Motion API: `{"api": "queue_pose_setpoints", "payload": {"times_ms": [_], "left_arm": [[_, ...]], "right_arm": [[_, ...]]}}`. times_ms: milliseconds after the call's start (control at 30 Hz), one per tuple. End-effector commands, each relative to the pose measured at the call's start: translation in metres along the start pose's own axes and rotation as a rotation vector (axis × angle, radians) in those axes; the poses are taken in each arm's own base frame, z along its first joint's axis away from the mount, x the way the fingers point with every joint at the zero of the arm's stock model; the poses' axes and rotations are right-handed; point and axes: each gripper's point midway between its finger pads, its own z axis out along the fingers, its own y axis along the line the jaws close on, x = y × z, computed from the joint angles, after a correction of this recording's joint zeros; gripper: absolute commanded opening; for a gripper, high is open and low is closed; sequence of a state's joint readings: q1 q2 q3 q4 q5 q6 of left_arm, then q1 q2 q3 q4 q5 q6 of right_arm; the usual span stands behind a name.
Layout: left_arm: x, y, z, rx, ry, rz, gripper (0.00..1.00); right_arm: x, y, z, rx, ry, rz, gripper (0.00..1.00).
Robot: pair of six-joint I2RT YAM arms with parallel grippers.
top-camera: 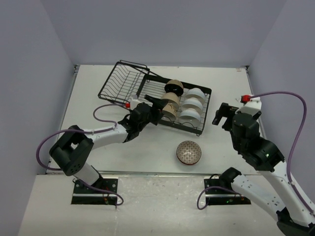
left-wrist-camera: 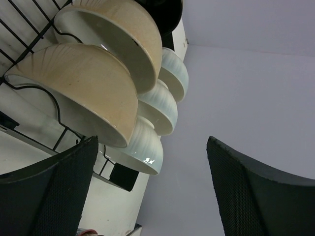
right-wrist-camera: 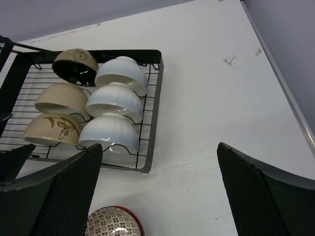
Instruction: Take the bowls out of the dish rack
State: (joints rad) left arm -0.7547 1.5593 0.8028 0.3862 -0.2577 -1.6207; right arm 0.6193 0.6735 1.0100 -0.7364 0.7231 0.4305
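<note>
Top external is showing you one patterned bowl [top-camera: 189,152] sitting out at lower centre, six bowls [top-camera: 192,104] waiting in the dish rack [top-camera: 120,81] at centre, left gripper [top-camera: 156,108] and right gripper [top-camera: 220,118] both hanging spread, empty

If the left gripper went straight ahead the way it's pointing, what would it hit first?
Probably the nearest beige bowl in the dish rack, just ahead of the open left gripper. In the wrist view the bowl sits left of centre, so a square hit is uncertain.
</note>
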Motion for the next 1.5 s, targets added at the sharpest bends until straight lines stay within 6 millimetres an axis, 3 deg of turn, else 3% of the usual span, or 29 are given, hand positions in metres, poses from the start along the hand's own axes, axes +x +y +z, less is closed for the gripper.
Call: {"api": "queue_pose_setpoints", "payload": {"times_ms": [0,233,267,467,667,933,1067,1267,1467], "left_arm": [[-0.011,-0.022,0.001,0.088,-0.072,-0.064,0.89],[-0.008,-0.010,0.014,0.106,-0.073,-0.106,0.77],[-0.007,-0.002,0.016,0.094,-0.071,-0.107,0.71],[-0.006,0.004,0.020,0.086,-0.076,-0.110,0.68],[-0.006,0.009,0.030,0.087,-0.089,-0.132,0.57],[-0.003,0.012,0.042,0.143,-0.084,-0.150,0.34],[-0.001,0.012,0.045,0.146,-0.079,-0.152,0.17],[-0.001,0.014,0.044,0.159,-0.081,-0.157,0.03],[0.003,0.014,0.044,0.181,-0.064,-0.166,0.00]], "right_arm": [[-0.013,-0.001,-0.007,-0.033,-0.052,0.032,0.99],[-0.020,0.000,-0.015,-0.067,-0.065,0.036,0.99],[-0.021,0.000,-0.016,-0.069,-0.068,0.037,0.99],[-0.025,-0.002,-0.019,-0.073,-0.079,0.035,0.99],[-0.023,0.002,-0.016,-0.082,-0.066,0.019,0.99],[-0.020,0.002,-0.016,-0.085,-0.061,0.004,0.99],[-0.018,0.004,-0.015,-0.095,-0.054,-0.006,0.99],[-0.016,0.006,-0.014,-0.101,-0.048,-0.014,0.99],[-0.017,0.005,-0.015,-0.107,-0.055,-0.013,0.99]]}}
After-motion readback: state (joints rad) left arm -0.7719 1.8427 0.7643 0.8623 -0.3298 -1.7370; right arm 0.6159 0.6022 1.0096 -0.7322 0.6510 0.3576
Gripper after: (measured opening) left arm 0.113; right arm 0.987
